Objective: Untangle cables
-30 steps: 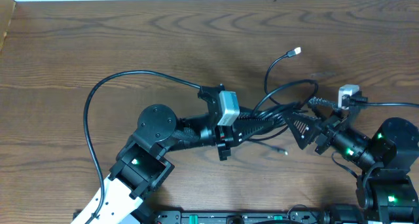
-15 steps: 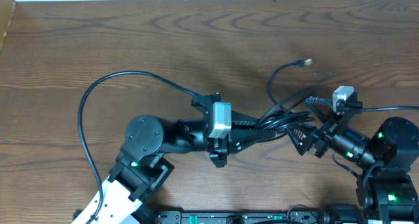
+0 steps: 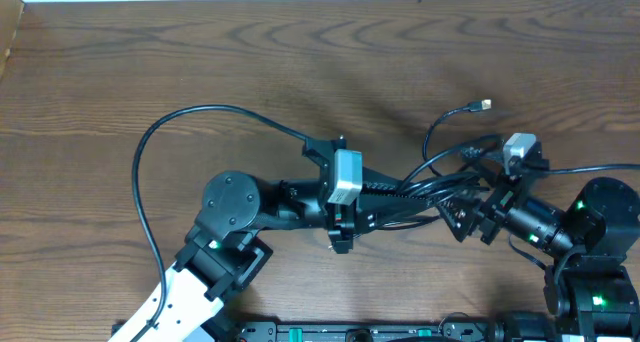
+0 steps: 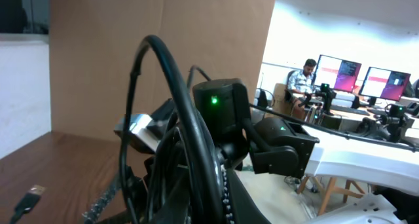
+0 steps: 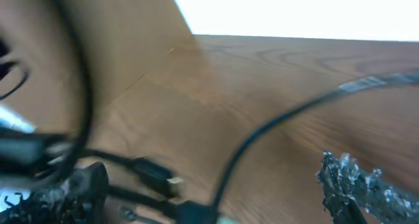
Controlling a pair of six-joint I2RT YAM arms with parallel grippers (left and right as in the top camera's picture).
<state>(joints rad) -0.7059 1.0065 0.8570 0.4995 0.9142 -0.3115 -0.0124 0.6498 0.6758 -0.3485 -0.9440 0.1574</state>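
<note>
Left fingers (image 3: 386, 188) were pinching the cables (image 3: 437, 179) over the desk's (image 3: 200, 62) right half | my right fingers (image 3: 458, 218) stood spread beside the tangle, empty | risk: pulling with loops crossed could tighten the knot, or my grip could slip.

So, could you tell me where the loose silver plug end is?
Overhead, right side: the plug end sits just beyond the cable bundle and right end effector.
</note>
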